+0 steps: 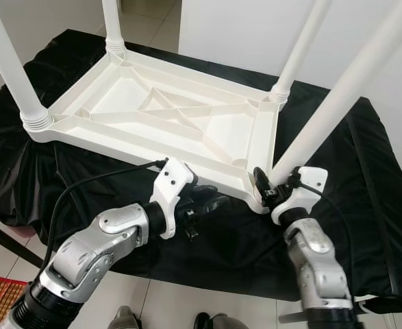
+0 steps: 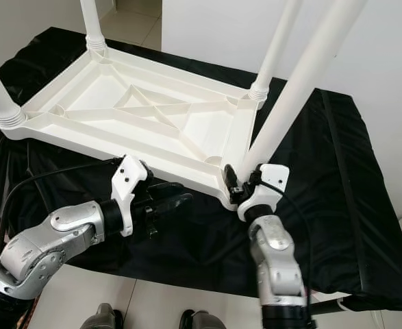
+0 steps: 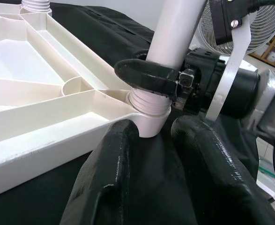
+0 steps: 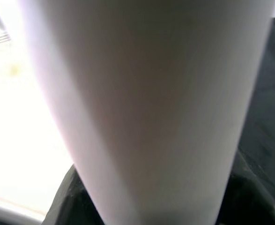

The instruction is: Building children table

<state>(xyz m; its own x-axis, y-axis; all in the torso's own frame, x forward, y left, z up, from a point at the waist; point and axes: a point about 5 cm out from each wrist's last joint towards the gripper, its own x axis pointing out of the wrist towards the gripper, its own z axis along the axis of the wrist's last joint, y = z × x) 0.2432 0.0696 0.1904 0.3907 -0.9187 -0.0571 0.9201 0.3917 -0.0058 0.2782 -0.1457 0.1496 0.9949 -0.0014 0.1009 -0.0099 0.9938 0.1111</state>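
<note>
Right claw (image 1: 272, 184) pinching fourth table leg (image 1: 337, 96) at corner socket (image 3: 146, 112); left claw (image 1: 211, 203) spread, empty. Risk: cross-threading from tilt.

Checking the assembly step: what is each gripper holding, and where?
Right gripper clamps the near-right table leg just above its threaded base; left gripper holds nothing.

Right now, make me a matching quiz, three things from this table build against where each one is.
Things:
1. right hand
2. left hand
3. tabletop

Places:
A. upside down on the black cloth
B. closed round the base of the near-right leg
C. over the cloth, just short of the tabletop's near edge

Pairs: 1-B, 2-C, 3-A
</note>
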